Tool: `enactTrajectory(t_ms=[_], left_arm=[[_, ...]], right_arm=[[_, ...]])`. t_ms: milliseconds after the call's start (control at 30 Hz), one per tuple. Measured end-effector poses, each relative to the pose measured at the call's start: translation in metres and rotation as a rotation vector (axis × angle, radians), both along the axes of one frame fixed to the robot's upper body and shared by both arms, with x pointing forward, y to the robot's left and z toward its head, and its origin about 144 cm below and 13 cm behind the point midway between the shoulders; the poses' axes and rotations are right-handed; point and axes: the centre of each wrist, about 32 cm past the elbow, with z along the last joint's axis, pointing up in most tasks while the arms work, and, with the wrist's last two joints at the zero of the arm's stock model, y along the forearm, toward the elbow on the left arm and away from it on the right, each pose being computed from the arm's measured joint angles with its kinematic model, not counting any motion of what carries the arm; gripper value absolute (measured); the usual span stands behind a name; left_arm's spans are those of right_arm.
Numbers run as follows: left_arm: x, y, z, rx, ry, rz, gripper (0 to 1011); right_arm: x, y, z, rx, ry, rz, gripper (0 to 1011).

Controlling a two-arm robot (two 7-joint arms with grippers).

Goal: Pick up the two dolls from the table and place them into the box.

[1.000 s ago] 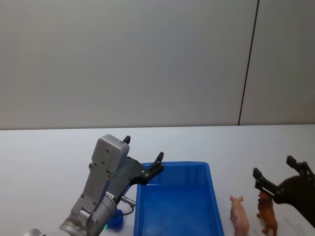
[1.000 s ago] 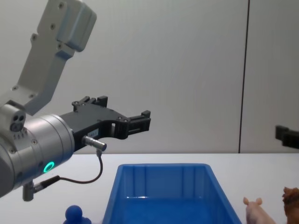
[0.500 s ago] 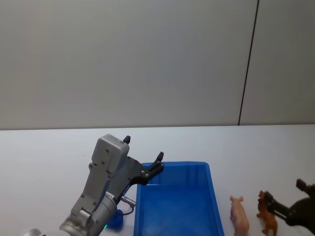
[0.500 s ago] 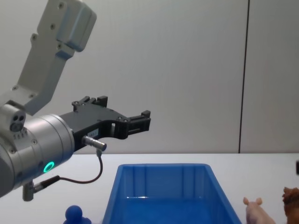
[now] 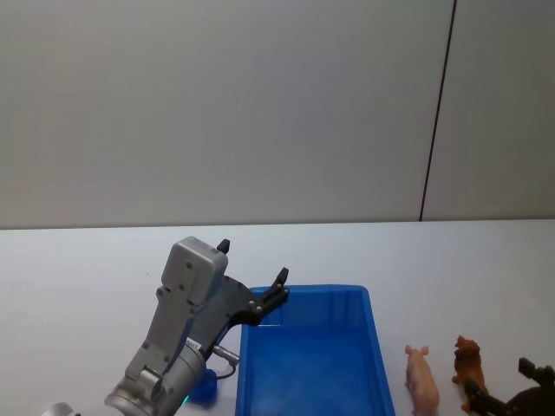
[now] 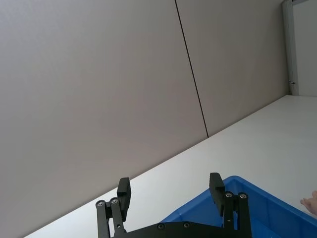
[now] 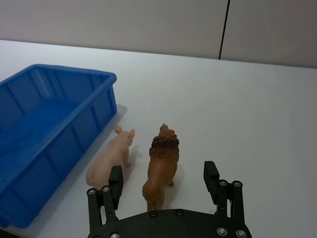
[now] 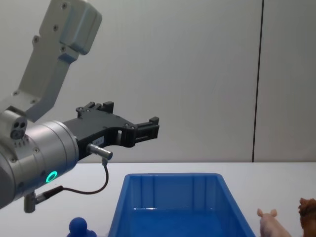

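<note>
Two dolls stand on the white table [image 5: 451, 269] right of the blue box [image 5: 378, 355]: a pale pink pig [image 5: 422, 378] nearest the box and a brown lion [image 5: 469, 364] beside it. My right gripper [image 5: 499, 384] is low at the near right, just behind the lion. In the right wrist view this gripper [image 7: 163, 177] is open, and the lion [image 7: 161, 163] has its hindquarters between the fingers without touching them. The pig [image 7: 111, 158] stands outside them, next to the box [image 7: 74, 74]. My left gripper [image 5: 253, 261] hangs open and empty above the box's far left corner.
A small dark-blue round-headed figure [image 8: 79, 227] stands on the table left of the box [image 8: 170, 176], under my left arm. A plain grey wall with a dark vertical seam rises behind the table. White tabletop stretches beyond the dolls to the far right.
My right gripper has dropped and drawn back toward the near edge behind the lion, leaving the chest view. The left arm, dolls and box have not moved.
</note>
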Motion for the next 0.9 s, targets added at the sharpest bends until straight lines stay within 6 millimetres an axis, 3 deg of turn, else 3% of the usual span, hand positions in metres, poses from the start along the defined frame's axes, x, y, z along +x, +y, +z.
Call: enactTrajectory(t_ms=[600, 733, 900], left_arm=[[0.0, 0.0, 0.0, 0.0, 0.0, 0.0, 1001], [0.0, 0.0, 0.0, 0.0, 0.0, 0.0, 1001], [0.0, 0.0, 0.0, 0.0, 0.0, 0.0, 1001]], right_arm=[[0.008, 0.011, -0.021, 0.019, 0.088, 0.002, 996], [0.012, 0.014, -0.024, 0.02, 0.108, 0.001, 936], [0.016, 0.017, -0.025, 0.024, 0.123, 0.0, 790]])
